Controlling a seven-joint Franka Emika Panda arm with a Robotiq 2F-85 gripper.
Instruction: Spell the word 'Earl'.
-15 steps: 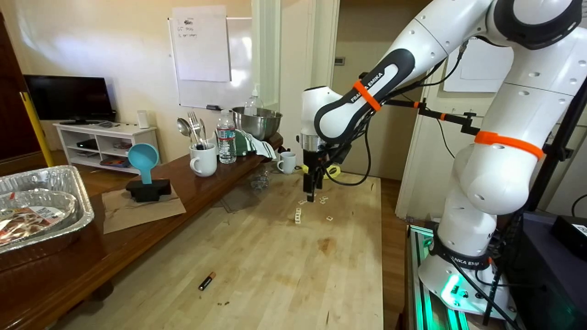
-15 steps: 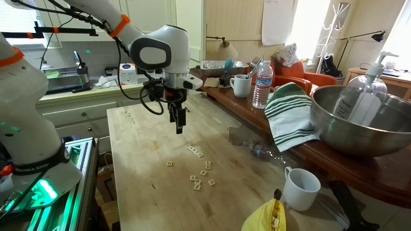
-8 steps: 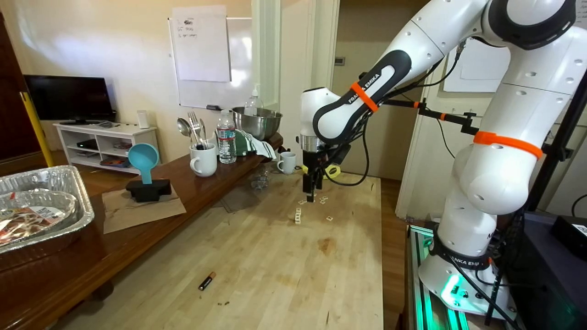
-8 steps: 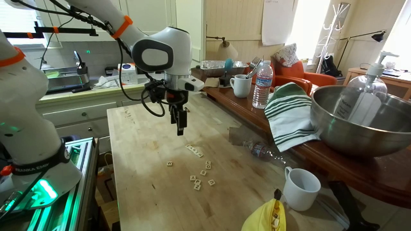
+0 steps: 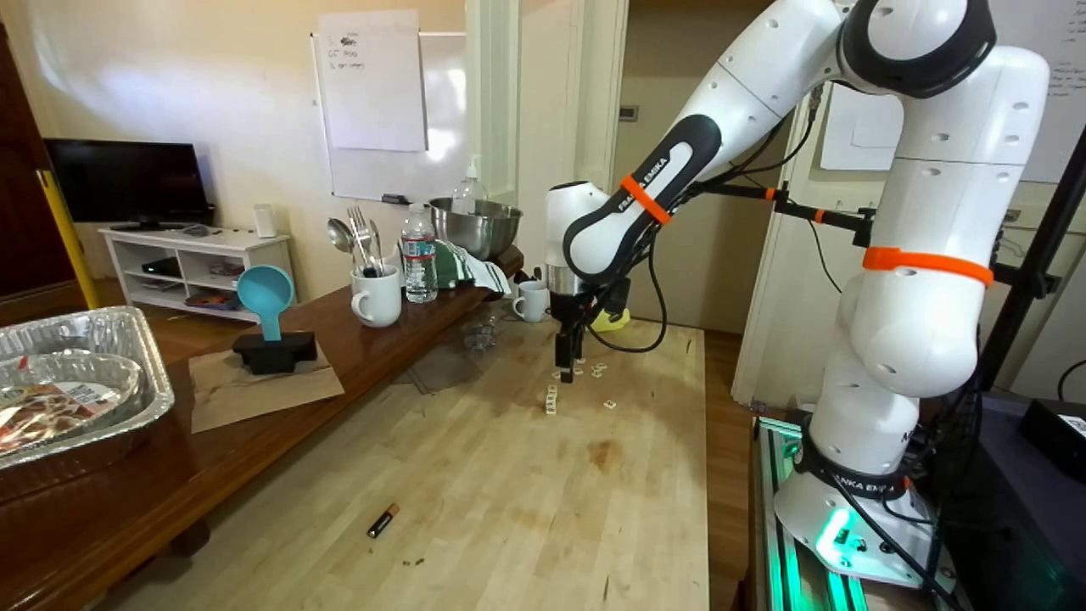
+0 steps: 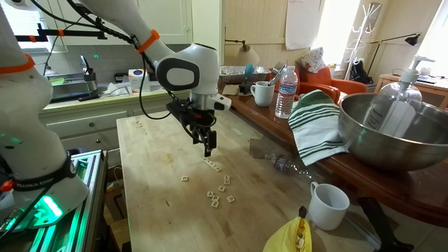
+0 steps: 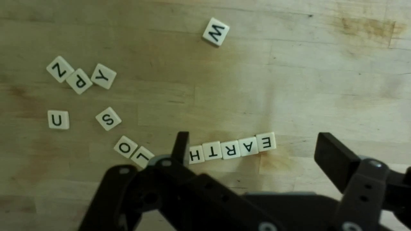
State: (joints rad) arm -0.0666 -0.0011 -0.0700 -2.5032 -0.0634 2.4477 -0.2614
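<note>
White letter tiles E (image 7: 266, 142), A (image 7: 248, 146), R (image 7: 230, 149), T (image 7: 212, 150) and H (image 7: 195, 154) touch in a row on the wooden table, upside down in the wrist view. One finger partly covers H. The L tile (image 7: 142, 156) lies beyond H, against the O tile (image 7: 125, 147), partly behind the gripper. My gripper (image 7: 253, 141) is open and empty, its fingers wide apart above the row. In an exterior view, the gripper (image 6: 207, 150) hangs above the E end of the row (image 6: 212, 165). The gripper (image 5: 566, 373) and row (image 5: 551, 400) also show in an exterior view.
Loose tiles S (image 7: 108, 118), U (image 7: 58, 119), Y (image 7: 103, 76), P (image 7: 79, 81), Z or N (image 7: 60, 69) and W (image 7: 215, 31) lie around. A yellow pouch (image 6: 288, 236), white mug (image 6: 329, 206) and plastic bottle (image 6: 287, 164) are on the table. A battery (image 5: 383, 520) lies further off.
The gripper has moved lower and closer to the letter row, shifting right in an exterior view, with the wrist turned somewhat. The tiles have not moved.
</note>
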